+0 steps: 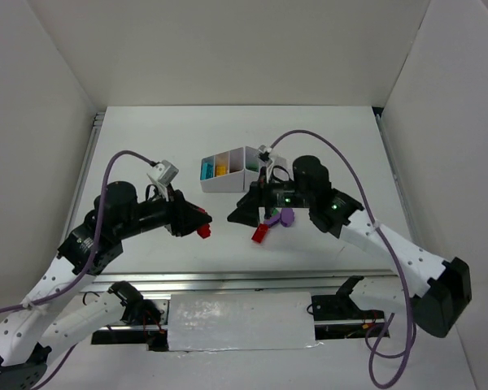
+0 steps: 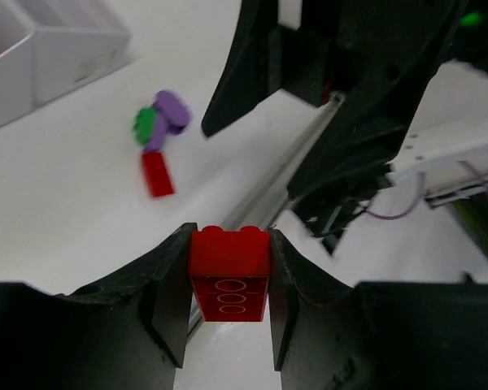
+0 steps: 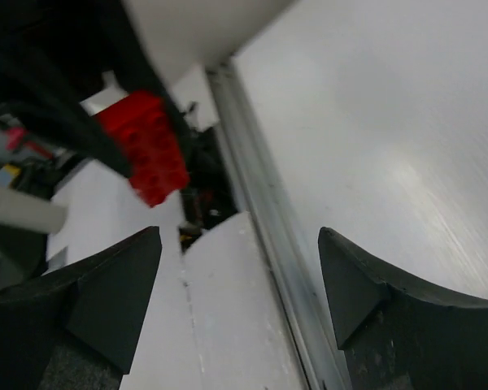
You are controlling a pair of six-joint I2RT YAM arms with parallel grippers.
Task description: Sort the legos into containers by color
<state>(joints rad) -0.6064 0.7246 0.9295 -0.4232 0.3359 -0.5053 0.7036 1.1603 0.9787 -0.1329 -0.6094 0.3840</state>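
Left hand (image 2: 229,284) clenched on a red lego (image 2: 228,253). Right hand (image 3: 237,260) spread wide, nothing in it, pointing at the left one. On the bench (image 1: 146,146) by the right hand: second red lego (image 1: 260,233), with a purple lego (image 2: 171,114) and a green lego (image 2: 145,123) touching each other just beside it. White tray (image 1: 228,184) just behind them, with a light blue lego (image 1: 206,169) and a yellow lego (image 1: 221,171) in neighbouring compartments.
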